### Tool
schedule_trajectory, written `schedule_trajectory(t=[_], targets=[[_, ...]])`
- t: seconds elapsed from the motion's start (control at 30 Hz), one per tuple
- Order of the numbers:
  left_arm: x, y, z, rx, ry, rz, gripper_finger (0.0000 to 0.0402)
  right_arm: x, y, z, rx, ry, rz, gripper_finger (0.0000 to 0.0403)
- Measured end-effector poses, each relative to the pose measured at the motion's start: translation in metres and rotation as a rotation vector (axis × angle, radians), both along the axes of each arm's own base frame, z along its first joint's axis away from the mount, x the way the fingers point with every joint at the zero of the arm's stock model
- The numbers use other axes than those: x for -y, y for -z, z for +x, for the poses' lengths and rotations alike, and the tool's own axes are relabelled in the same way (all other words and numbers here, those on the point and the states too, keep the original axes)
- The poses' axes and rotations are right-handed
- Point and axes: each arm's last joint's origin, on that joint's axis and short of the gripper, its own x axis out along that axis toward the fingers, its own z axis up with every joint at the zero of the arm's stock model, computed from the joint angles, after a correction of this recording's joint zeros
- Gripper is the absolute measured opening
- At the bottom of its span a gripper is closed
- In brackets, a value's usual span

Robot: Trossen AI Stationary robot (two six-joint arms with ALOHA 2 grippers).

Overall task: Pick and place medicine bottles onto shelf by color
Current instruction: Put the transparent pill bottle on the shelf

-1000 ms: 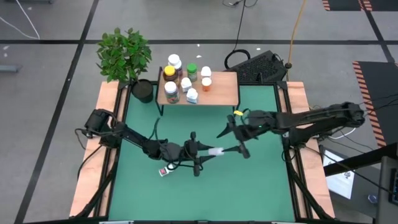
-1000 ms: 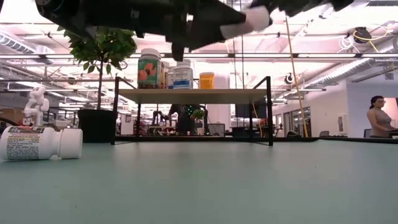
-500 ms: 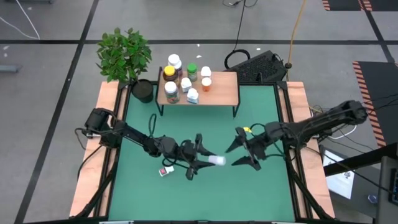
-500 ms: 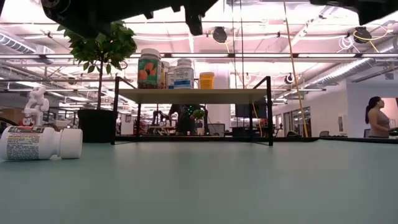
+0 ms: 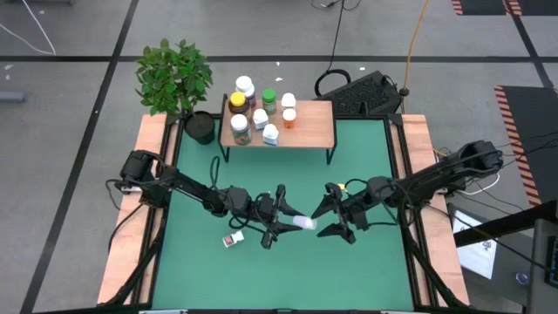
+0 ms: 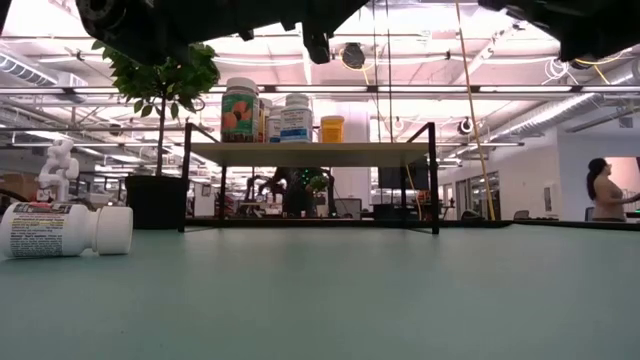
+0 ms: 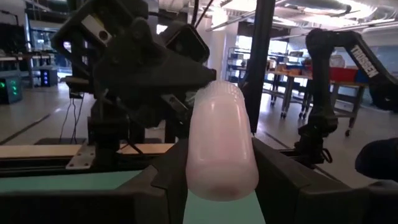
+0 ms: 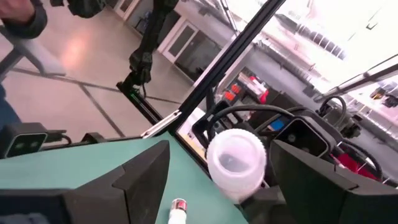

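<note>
Since a second ago the right gripper (image 5: 336, 222) has dropped back from near the bench's middle toward the front, and now faces the left gripper (image 5: 283, 224) across a small gap. The left gripper has also swung slightly, carrying its white bottle (image 5: 303, 224) with it.

The left jaws are narrow and clamped on that bottle, which lies level above the green bench (image 5: 366, 270), its cap end pointing at the right gripper. In the left wrist view the bottle (image 7: 221, 143) sticks out between the two dark fingers (image 7: 155, 186), base toward the camera. In the right wrist view its white cap (image 8: 236, 158) sits between the right fingers (image 8: 146, 171), which stand wide and apart from it on both sides, not touching.

A second bottle (image 5: 232, 239) lies on its side on the bench, just in front of the left arm; the low view shows it (image 6: 65, 230) at far left, white cap to the right.

The shelf (image 5: 309, 126) stands at the back of the bench with several bottles (image 5: 253, 109) grouped on its left half. A plant (image 5: 174, 74) in a black pot stands beside its left end.
</note>
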Motion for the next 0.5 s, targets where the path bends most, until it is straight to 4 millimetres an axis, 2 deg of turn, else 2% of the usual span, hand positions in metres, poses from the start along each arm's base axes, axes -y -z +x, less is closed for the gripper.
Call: schedule_trajectory(t=[0.23, 0.5], targets=[[0.0, -0.001, 0.0, 0.009, -0.001, 0.008, 0.0148, -0.002, 0.005, 0.007, 0.077, 0.006, -0.025, 0.0253], [0.0, 0.001, 0.0, 0.003, 0.006, 0.029, 0.0149, -0.001, 0.013, 0.013, 0.073, 0.018, -0.032, 0.0189]])
